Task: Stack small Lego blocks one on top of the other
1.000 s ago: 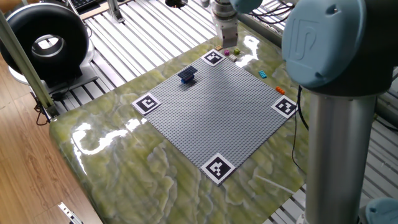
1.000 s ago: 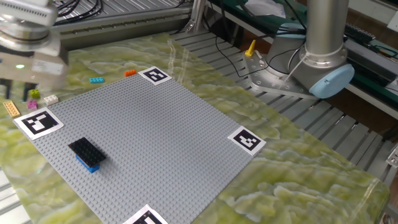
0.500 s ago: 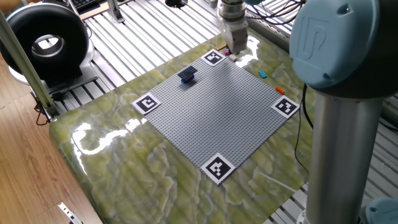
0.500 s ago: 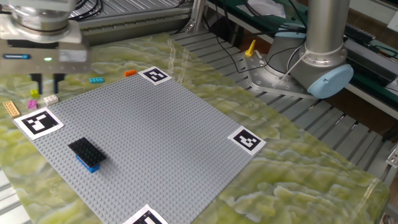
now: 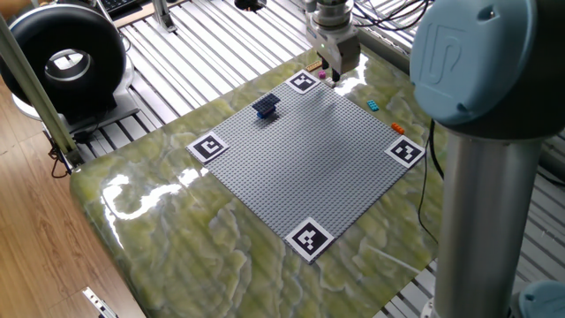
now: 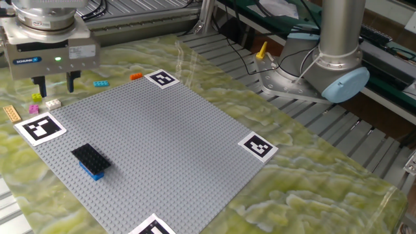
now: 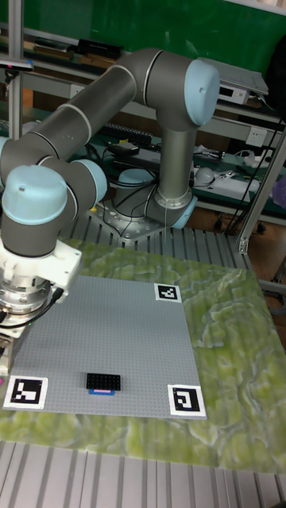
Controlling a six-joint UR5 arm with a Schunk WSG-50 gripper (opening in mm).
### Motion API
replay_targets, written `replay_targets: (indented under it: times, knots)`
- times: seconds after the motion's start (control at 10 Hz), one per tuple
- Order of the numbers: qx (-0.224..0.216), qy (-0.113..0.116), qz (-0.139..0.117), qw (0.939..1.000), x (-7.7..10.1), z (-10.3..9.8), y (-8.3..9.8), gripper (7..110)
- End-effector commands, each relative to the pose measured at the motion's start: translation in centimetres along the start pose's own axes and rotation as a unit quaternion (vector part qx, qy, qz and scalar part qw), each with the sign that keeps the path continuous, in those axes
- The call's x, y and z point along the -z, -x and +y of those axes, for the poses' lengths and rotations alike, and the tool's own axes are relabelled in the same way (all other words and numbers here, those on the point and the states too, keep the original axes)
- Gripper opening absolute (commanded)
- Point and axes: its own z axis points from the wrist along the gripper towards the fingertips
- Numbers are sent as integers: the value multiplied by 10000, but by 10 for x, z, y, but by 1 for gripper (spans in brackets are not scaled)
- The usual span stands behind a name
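Several small Lego blocks lie loose on the table beyond the grey baseplate (image 6: 169, 143): a magenta one (image 6: 34, 108), a green one (image 6: 36, 97), a pale one (image 6: 53, 103), a tan plate (image 6: 12, 113), a cyan one (image 6: 101, 83) and an orange one (image 6: 136, 77). A black block sits on a blue one (image 6: 90, 160) on the baseplate, also seen as the dark stack (image 5: 267, 107) and as the black block (image 7: 104, 382). My gripper (image 6: 56, 84) hangs open and empty just above the loose blocks, over the pale block. My gripper (image 5: 331, 68) stands by the far marker.
Black-and-white marker squares (image 6: 40, 127) (image 6: 162, 78) (image 6: 258, 146) sit at the baseplate's corners. The arm's base (image 6: 325, 65) and cables stand at the right beyond the table. A black round fan (image 5: 62, 57) stands off the table's left side.
The gripper has moved sideways from the table's edge to a spot over the loose blocks by the corner marker. No block has moved.
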Motion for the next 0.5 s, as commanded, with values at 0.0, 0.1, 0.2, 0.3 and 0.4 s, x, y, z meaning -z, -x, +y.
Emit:
replay_targets:
  times: [0.0, 0.1, 0.2, 0.3, 0.4]
  knots:
    - [302, 239, -189, 9991, 8, 5, 9, 44]
    - [423, 246, -289, 9984, 7, 8, 12, 44]
    - [446, 123, -218, 9987, 5, 7, 6, 44]
    - [445, -44, -88, 9990, 3, 2, -3, 44]
    - [497, -57, -42, 9987, 1, 1, -5, 22]
